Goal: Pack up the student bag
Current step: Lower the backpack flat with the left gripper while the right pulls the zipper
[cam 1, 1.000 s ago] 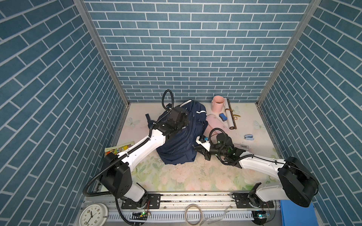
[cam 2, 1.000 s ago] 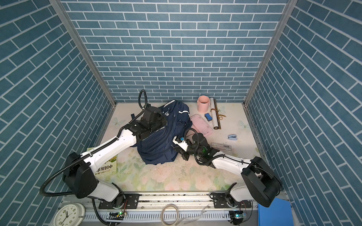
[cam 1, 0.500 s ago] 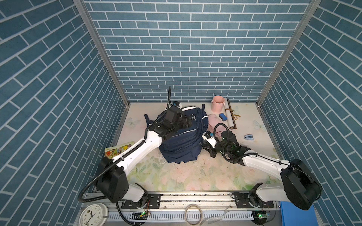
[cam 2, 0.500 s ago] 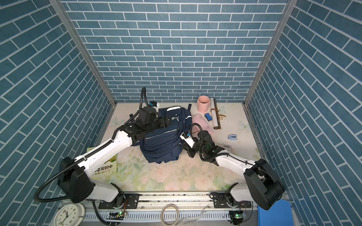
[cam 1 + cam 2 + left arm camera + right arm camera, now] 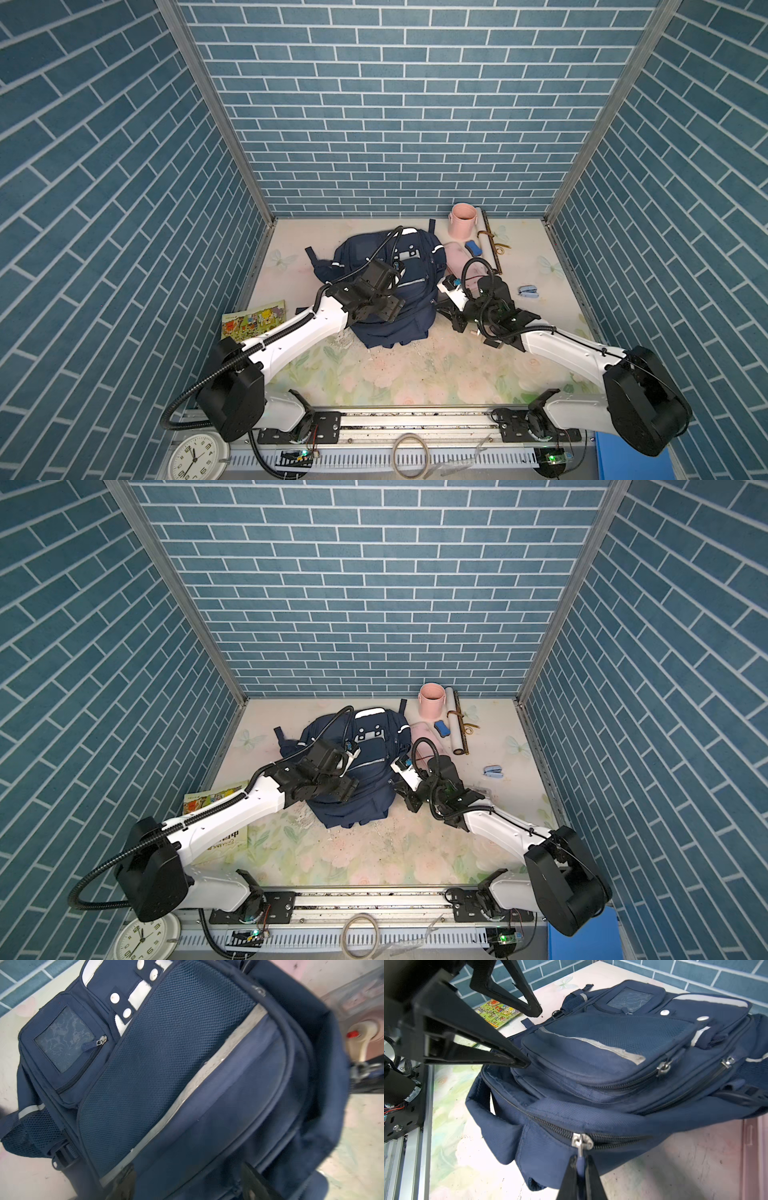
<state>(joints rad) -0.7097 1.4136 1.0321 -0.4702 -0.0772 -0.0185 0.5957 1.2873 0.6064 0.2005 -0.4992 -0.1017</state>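
The student bag [image 5: 415,291] [image 5: 374,787] lies front side up in the middle of the table, navy blue with grey strips and a white patch with snaps [image 5: 133,999]. My left gripper [image 5: 397,308] [image 5: 351,788] hovers just over its front pocket [image 5: 228,1105], open, with nothing between the jaws [image 5: 188,1180]; the right wrist view shows its spread fingers [image 5: 508,1057]. My right gripper [image 5: 581,1165] [image 5: 439,309] is at the bag's right edge, shut on the blue zipper pull [image 5: 581,1162] of the main compartment zipper [image 5: 582,1142].
At the back right stand a pink cup [image 5: 462,220], a blue eraser [image 5: 473,248], a rolled scroll [image 5: 490,245] and a pink pouch [image 5: 457,257]. A small blue item [image 5: 528,292] lies behind my right arm. A picture book [image 5: 253,322] lies at the left.
My left gripper has opened and let go of the bag, then drawn back over its front. The bag has settled flat. My right gripper stays shut and has shifted slightly right.
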